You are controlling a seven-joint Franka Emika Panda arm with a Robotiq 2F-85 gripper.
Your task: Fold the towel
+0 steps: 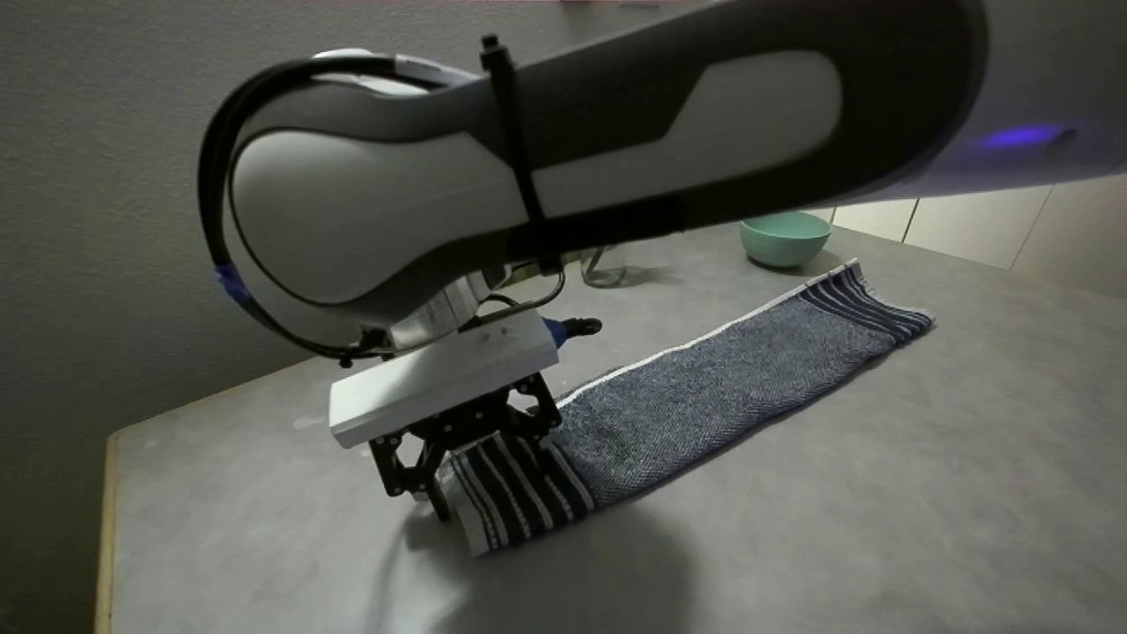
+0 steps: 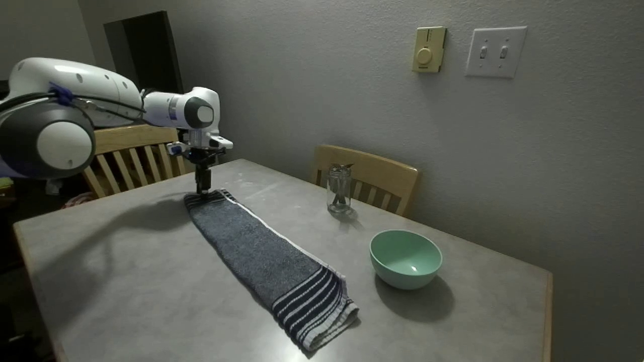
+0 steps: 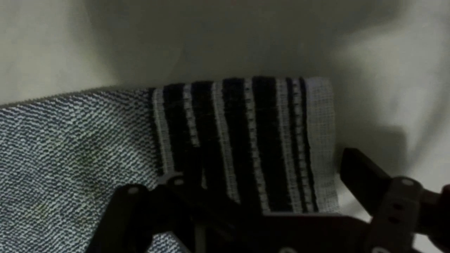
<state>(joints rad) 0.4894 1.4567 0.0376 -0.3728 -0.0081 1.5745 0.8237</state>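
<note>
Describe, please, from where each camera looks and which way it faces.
Exterior view: near the black gripper, above the flat grey table, looking obliquely along the long blue-grey cloth towel; the white and grey arm crosses the top.
Exterior view: near the towel's opposite end and the round mint-green bowl, facing across the table; arm at left, gripper farther off.
Wrist view: behind the black fingers seen at the bottom, facing down at the towel's striped end.
Both exterior views share towel, bowl, arm and gripper.

Towel (image 2: 251,246): mottled blue-grey body; dark and white stripes across 2 ends; white edge line along 1 long side. Bowl (image 2: 405,271): plain mint green. Gripper (image 3: 271,157): black. Tabletop (image 2: 166,291): pale mottled grey.
</note>
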